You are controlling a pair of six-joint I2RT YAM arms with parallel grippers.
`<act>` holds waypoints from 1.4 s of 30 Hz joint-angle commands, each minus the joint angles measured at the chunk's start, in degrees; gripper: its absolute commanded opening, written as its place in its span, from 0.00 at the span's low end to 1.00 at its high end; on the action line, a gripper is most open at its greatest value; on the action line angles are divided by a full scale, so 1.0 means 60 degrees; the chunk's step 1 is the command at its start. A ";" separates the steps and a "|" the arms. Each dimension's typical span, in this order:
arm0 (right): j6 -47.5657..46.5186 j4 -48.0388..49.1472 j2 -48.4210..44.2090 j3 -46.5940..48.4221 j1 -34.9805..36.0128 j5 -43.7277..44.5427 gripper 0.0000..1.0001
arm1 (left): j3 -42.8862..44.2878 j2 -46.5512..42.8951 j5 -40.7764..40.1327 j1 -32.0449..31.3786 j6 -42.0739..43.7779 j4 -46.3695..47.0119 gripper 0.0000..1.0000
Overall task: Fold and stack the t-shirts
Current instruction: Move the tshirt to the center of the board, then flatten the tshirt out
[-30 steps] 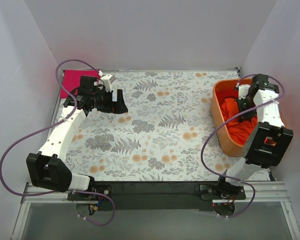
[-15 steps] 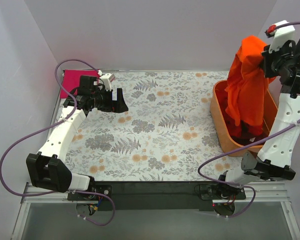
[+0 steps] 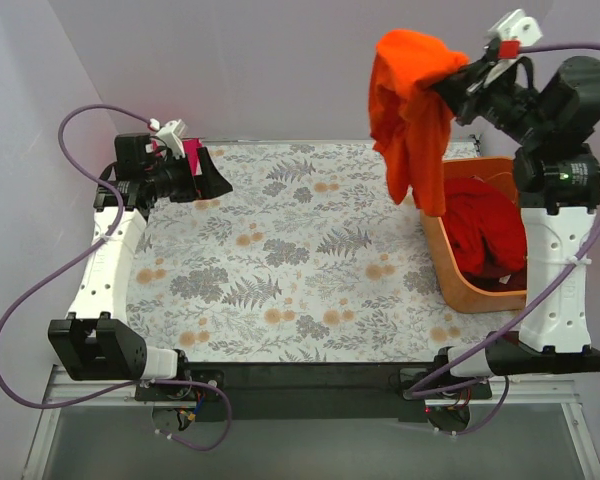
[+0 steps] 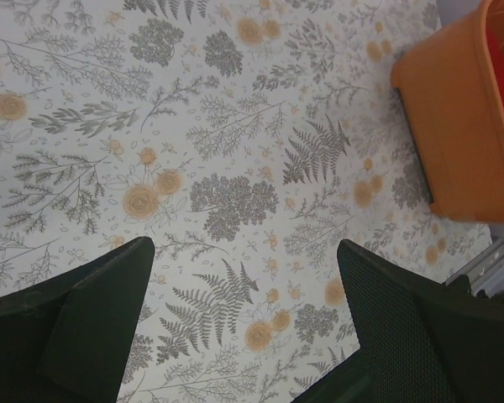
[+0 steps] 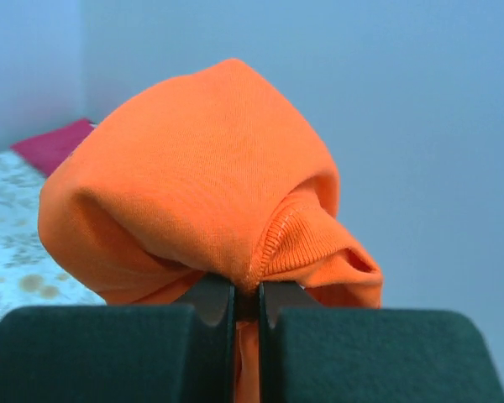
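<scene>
My right gripper point(image 3: 458, 78) is shut on the bright orange t-shirt point(image 3: 410, 110) and holds it high above the table's back right; the shirt hangs bunched in the air left of the tub. In the right wrist view the cloth point(image 5: 210, 193) bulges over my closed fingers, gripper point(image 5: 247, 302). The deeper red t-shirt point(image 3: 485, 225) lies crumpled in the orange tub point(image 3: 470, 290). The magenta-pink t-shirt point(image 3: 191, 152) shows as a sliver behind my left gripper point(image 3: 212, 178), and as a strip in the right wrist view point(image 5: 55, 143). My left gripper point(image 4: 244, 327) is open and empty above the table.
The floral tablecloth point(image 3: 310, 260) covers the table. The orange tub stands at the right edge and shows in the left wrist view point(image 4: 462, 126). White walls close in the back and sides. A metal rail point(image 3: 300, 385) runs along the near edge.
My right gripper has lifted the orange t-shirt out of the tub and swung it up and to the left. My left gripper has drawn back toward the far left corner.
</scene>
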 commanded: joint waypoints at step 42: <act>-0.2152 -0.0890 0.4425 -0.7589 0.3609 0.3524 0.77 | 0.0471 0.4873 -0.2013 -0.3402 0.3216 0.0060 0.78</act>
